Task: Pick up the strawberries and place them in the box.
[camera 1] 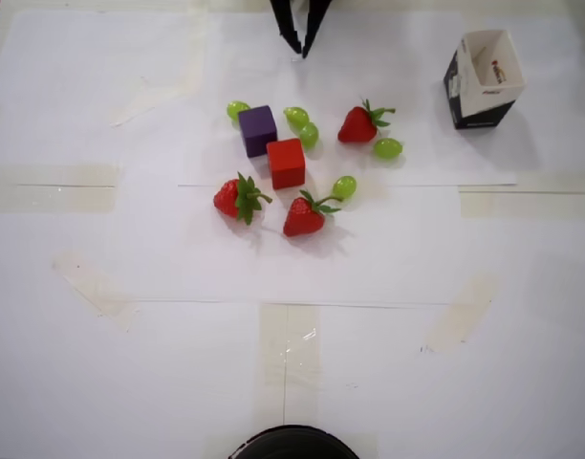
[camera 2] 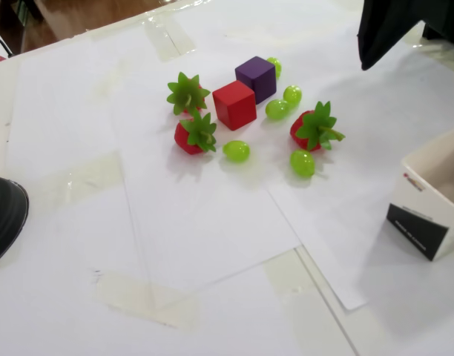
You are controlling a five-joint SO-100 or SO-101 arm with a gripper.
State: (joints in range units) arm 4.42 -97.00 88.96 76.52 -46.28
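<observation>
1. Strawberries numbered three on the white paper, none in the box: in the overhead view one (camera 1: 237, 198) lay at the left of the cluster, one (camera 1: 305, 216) just to its right, and one (camera 1: 361, 123) farther up and to the right.
2. I saw the box (camera 1: 484, 76) well apart from them at the far right, open side up, with nothing visible inside.
3. I saw the gripper (camera 1: 300, 48) at the top edge of the overhead view, above the cluster and touching nothing; its two dark fingertips stood slightly apart with nothing between them.
4. A purple cube (camera 1: 257, 130) and a red cube (camera 1: 286, 163) sat corner to corner in the middle of the cluster.
5. Green grapes (camera 1: 388, 148) lay scattered among the fruit, one just beside the upper right strawberry.
</observation>
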